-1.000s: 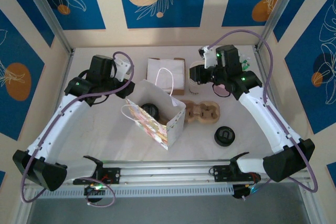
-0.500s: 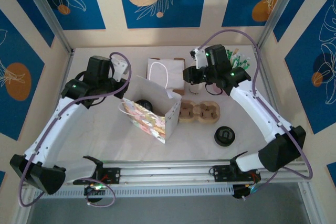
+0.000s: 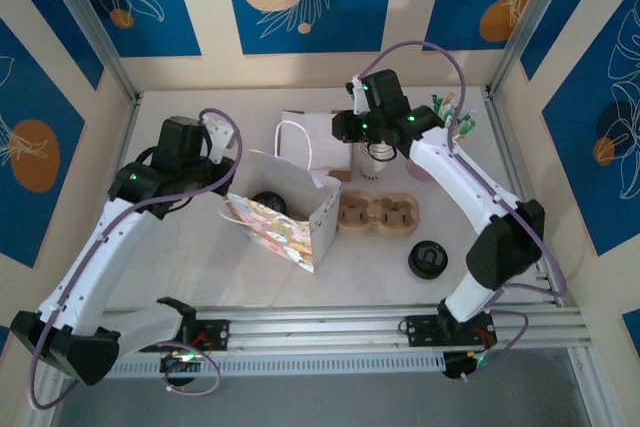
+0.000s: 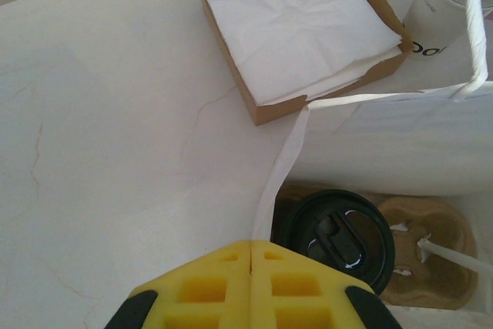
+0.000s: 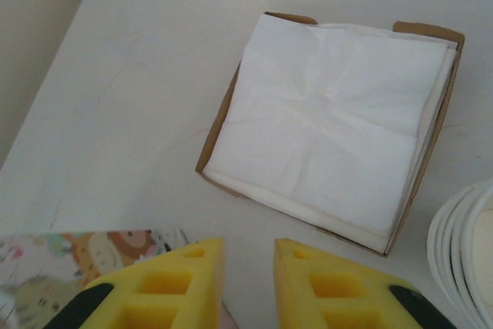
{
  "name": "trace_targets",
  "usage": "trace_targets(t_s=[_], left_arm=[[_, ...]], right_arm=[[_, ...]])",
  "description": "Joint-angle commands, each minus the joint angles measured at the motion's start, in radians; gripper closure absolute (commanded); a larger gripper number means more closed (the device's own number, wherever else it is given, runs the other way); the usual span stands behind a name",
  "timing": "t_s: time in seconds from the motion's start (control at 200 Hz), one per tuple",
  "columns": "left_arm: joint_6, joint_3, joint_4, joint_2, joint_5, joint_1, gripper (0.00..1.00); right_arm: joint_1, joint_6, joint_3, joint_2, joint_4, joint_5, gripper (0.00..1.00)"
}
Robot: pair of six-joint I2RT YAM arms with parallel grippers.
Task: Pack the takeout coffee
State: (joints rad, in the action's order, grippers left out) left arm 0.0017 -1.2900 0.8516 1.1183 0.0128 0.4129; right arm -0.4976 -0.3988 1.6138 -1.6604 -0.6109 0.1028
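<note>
Surrounding the white marbled table [image 3: 200, 267], blue leaf-print walls [image 3: 300, 7].

Paper bag [image 3: 287, 238], napkin box [image 5: 331, 125], white cups [image 5: 464, 243]

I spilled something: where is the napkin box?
In the top view, the napkin box sits at the back middle of the table, just behind the paper bag and left of the stack of white cups.

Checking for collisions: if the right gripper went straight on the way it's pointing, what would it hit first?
Most likely the stack of white paper napkins in the brown cardboard box, straight ahead of the open right gripper in its wrist view; depth is unclear.
</note>
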Motion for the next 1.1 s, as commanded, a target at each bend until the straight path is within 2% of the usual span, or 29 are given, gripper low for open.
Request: trace_targets(t_s=[0.0, 0.27, 0.47, 0.525, 0.88, 0.915, 1.045, 1.095], left_arm=[[-0.03, 0.018, 0.038, -0.026, 0.027, 0.007, 1.0], [-0.032, 0.019, 0.062, -0.049, 0.054, 0.007, 1.0], [-0.031, 0.019, 0.08, -0.057, 0.067, 0.007, 1.0], [-0.031, 0.017, 0.085, -0.057, 0.069, 0.007, 1.0], [-0.037, 0.023, 0.114, -0.082, 0.119, 0.007, 1.0], [-0.038, 0.023, 0.119, -0.087, 0.125, 0.007, 1.0], [-0.04, 0.024, 0.134, -0.099, 0.146, 0.007, 1.0], [-0.04, 0.026, 0.139, -0.101, 0.152, 0.007, 1.0]], right_arm=[[-0.009, -0.063, 0.083, -0.075, -0.042, 0.084, 0.74], [-0.029, -0.076, 0.223, -0.239, -0.046, 0.094, 0.72], [-0.037, -0.102, 0.304, -0.339, -0.058, 0.113, 0.66], [-0.038, -0.111, 0.329, -0.369, -0.066, 0.117, 0.6], [-0.035, -0.145, 0.446, -0.5, -0.097, 0.149, 0.58], [-0.035, -0.146, 0.453, -0.507, -0.095, 0.151, 0.54], [-0.035, -0.138, 0.482, -0.544, -0.107, 0.156, 0.52], [-0.035, -0.138, 0.485, -0.558, -0.104, 0.159, 0.46]])
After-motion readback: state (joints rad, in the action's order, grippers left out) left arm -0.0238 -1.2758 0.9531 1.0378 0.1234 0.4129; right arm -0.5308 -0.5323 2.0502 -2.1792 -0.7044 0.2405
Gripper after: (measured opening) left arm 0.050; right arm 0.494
